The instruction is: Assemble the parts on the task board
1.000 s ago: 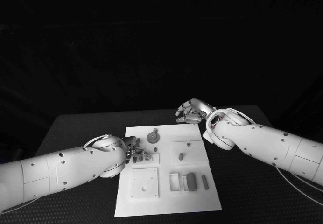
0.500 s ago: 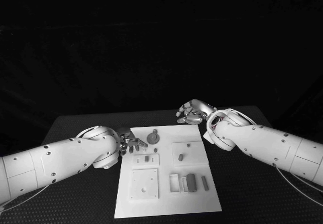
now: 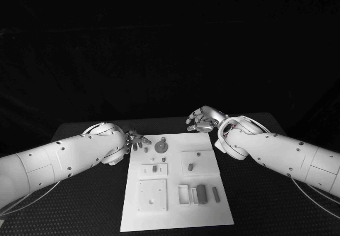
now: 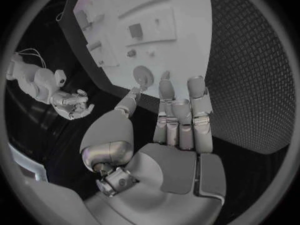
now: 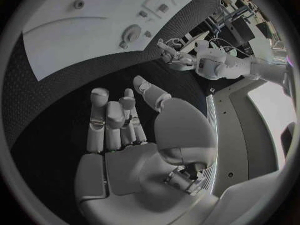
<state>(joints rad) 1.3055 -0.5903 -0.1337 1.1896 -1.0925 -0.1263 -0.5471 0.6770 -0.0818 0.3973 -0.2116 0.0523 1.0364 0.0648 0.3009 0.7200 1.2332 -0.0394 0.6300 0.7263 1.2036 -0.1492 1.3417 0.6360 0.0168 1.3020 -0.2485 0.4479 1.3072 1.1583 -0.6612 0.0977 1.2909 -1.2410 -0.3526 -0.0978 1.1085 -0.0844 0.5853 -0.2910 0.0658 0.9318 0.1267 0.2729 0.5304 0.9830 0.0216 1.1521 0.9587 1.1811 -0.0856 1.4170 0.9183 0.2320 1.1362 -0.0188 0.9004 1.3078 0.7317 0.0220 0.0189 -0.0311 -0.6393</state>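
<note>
While both hands hang empty with fingers loosely spread, the round part (image 3: 162, 146) lies flat on the white board (image 3: 177, 206) just beside the left hand (image 3: 136, 141) — nearer it than the right hand (image 3: 202, 119).

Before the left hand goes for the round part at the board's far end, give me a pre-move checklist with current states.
1. Left hand holds nothing, fingers apart: ok.
2. Right hand beyond the task board's far right corner, off the parts: ok.
3. Round part unobstructed near the far edge: ok.
4. Left hand beside the round part, not touching it: ok.
5. Round part loose or seated in the board: cannot tell.
</note>
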